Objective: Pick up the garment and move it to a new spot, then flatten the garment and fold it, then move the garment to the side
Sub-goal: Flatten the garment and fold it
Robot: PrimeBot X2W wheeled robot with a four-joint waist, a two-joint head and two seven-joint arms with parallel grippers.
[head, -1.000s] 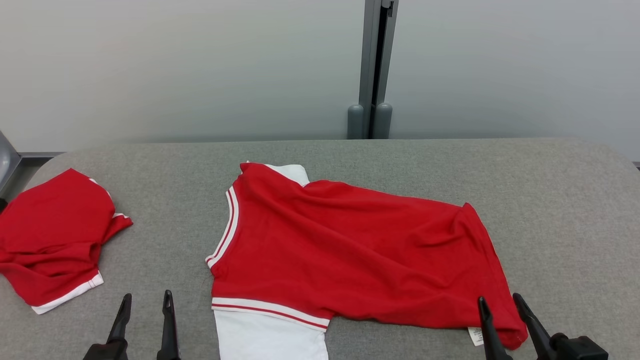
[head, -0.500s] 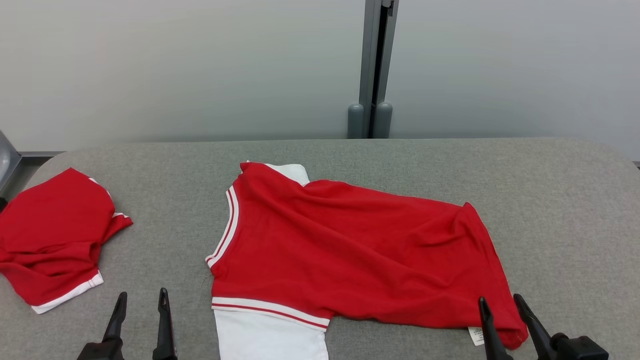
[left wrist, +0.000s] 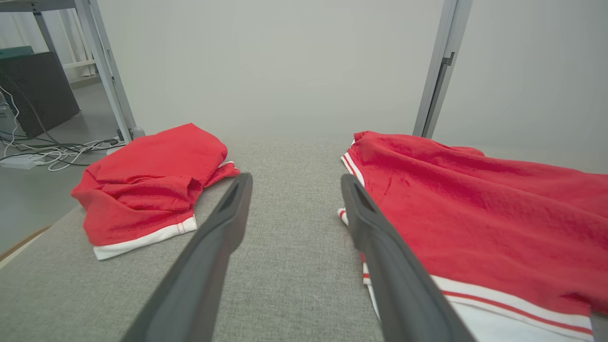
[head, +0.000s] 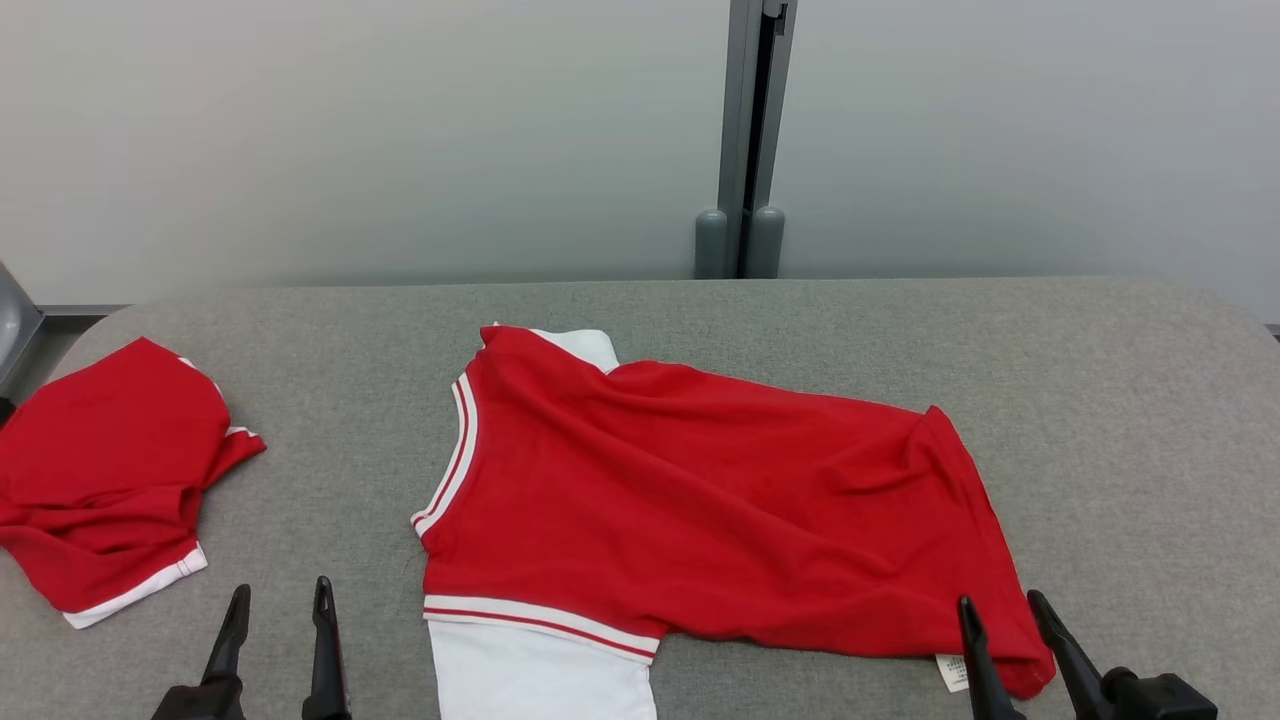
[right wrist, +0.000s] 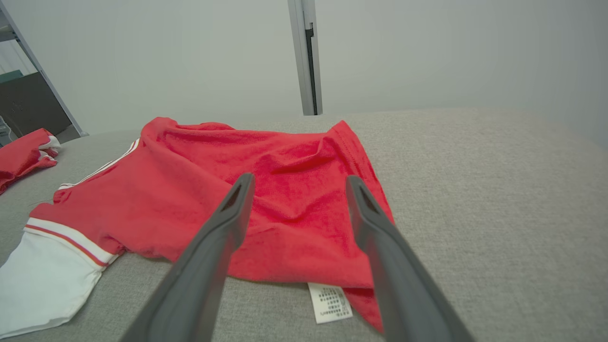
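A red garment with white sleeves and red-white striped trim point(head: 700, 500) lies spread and rumpled across the middle of the grey table point(head: 1130, 400); it fills the right of the left wrist view point(left wrist: 475, 209) and the centre of the right wrist view point(right wrist: 266, 190). A white care label point(right wrist: 330, 302) pokes out at its near right corner. My left gripper point(head: 278, 596) stands open over bare table left of the garment's striped hem, holding nothing. My right gripper point(head: 1000, 604) is open at the garment's near right corner, above the cloth, with nothing gripped.
A second red garment with white trim point(head: 110, 480) lies bunched at the table's left edge point(left wrist: 147, 180). A grey post point(head: 745, 140) stands behind the table against a pale wall. Cables and a dark cabinet point(left wrist: 35, 90) sit on the floor beyond the left edge.
My left gripper has drifted slightly left and a little forward along the table. The right gripper and both garments have stayed where they were.
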